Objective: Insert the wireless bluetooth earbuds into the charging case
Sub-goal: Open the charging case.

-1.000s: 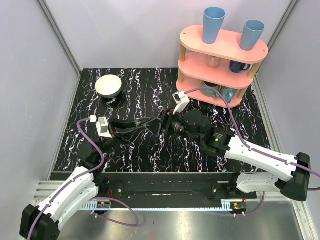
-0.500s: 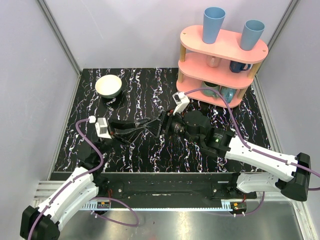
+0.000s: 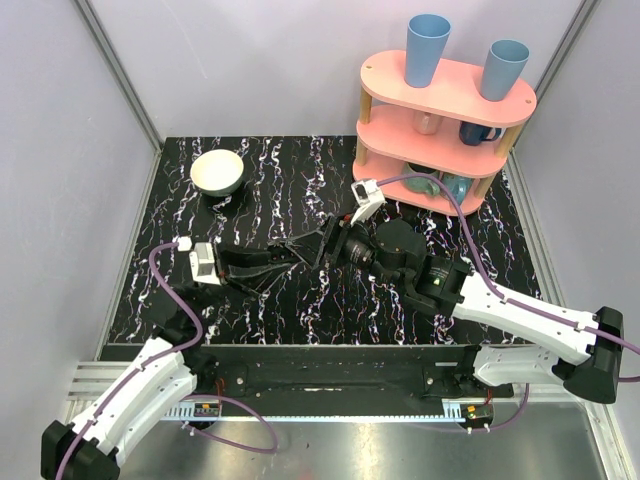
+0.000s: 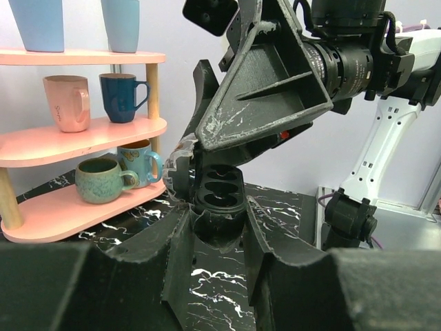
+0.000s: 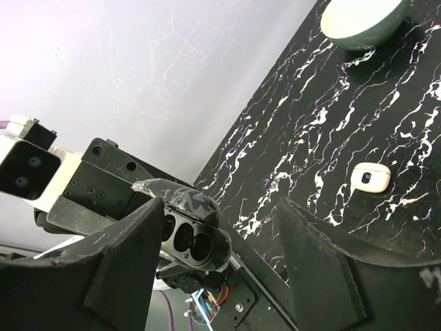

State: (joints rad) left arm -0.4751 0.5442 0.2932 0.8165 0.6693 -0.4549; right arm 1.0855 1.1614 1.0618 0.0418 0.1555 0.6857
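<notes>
Both arms lean in over the black marbled surface [image 3: 300,180] and meet tip to tip near its middle. The right arm [image 3: 500,305] stretches in low from the near right. The left arm [image 3: 140,380] rises from the near left, with its wrist levelled rightward. The right end effector [image 3: 312,245] stands spread wide, angled over the charging case [image 4: 219,189]. The left end effector [image 4: 219,221] is holding nothing. The cream case lies on the surface, toward the far-left bowl [image 3: 218,172].
</notes>
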